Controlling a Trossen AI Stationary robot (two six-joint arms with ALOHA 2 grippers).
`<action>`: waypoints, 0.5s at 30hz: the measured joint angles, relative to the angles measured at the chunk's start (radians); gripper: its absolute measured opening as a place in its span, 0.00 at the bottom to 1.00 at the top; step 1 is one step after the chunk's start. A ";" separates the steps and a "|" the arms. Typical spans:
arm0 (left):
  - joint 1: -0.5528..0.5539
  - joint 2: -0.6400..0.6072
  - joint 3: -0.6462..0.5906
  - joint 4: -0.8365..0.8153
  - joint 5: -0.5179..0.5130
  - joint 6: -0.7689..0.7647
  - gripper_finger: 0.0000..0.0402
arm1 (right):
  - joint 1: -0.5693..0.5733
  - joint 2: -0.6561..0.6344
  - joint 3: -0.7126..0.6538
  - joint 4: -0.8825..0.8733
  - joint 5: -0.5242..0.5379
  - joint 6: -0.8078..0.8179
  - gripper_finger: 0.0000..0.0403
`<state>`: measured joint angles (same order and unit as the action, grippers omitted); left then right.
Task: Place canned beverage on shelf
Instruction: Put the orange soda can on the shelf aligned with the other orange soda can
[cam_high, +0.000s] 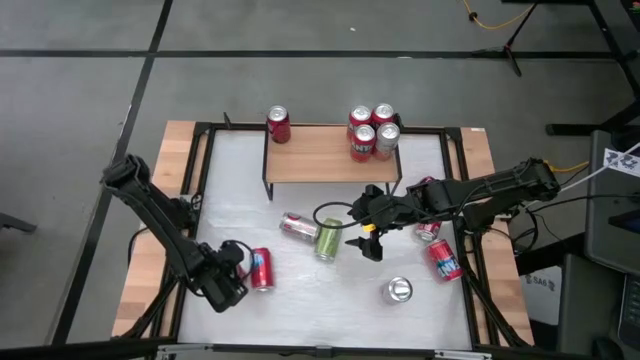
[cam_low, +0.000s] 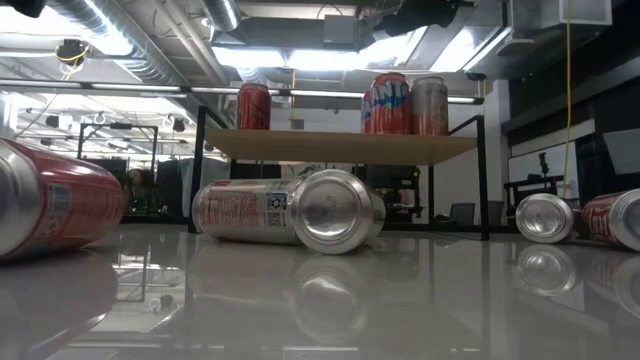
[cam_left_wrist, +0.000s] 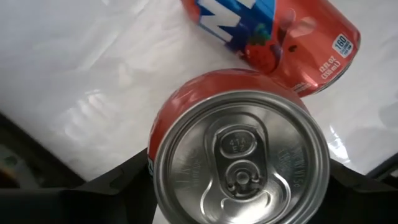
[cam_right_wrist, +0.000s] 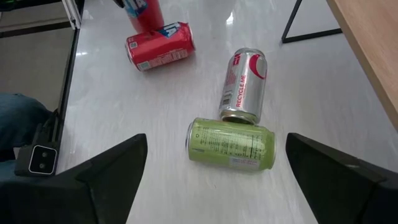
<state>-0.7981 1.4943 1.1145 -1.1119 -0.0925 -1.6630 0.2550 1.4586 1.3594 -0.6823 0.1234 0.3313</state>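
1. You have five cans upright on the shelf (cam_high: 320, 152) already: one red can (cam_high: 278, 124) at its left end and a cluster of four (cam_high: 373, 130) at its right end, so part of the job looks done.
2. Seven cans are off the shelf, on the white table (cam_high: 300, 300). A silver-and-red can (cam_high: 298, 226) and a green can (cam_high: 328, 238) lie touching near the middle; one can (cam_high: 399, 290) stands upright toward the front; two red cans (cam_high: 437, 245) lie at the right.
3. Your left gripper (cam_high: 232, 278) is at the front left, at a red can (cam_high: 261, 269). In the left wrist view that can (cam_left_wrist: 239, 149) sits end-on between the dark fingers (cam_left_wrist: 106, 193), with a second can lying just behind it. The fingers flank it and have it gripped.
4. Your right gripper (cam_right_wrist: 214, 171) hovers over the green can (cam_right_wrist: 231, 144) with its jaws wide and nothing held.
5. Readable writing: the silver can (cam_right_wrist: 242, 86) shows "RECYCLE ME"; the can lying behind the left gripper's one shows a calorie badge reading "160" and a berry picture; a shelf can (cam_low: 390, 103) in the low view seems to read "Fanta". Other labels are too small to make out.
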 joint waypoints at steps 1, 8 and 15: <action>0.005 -0.015 0.000 -0.012 0.008 0.001 0.68 | 0.000 0.000 0.000 0.000 0.000 0.000 0.92; 0.085 -0.131 0.000 -0.041 0.109 0.119 0.68 | 0.000 0.000 0.000 0.000 0.000 0.000 0.92; 0.240 -0.173 0.088 -0.084 0.126 0.358 0.68 | 0.000 0.000 0.000 0.000 0.000 0.000 0.92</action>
<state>-0.5577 1.3212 1.2021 -1.1954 0.0336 -1.3051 0.2552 1.4586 1.3594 -0.6823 0.1232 0.3313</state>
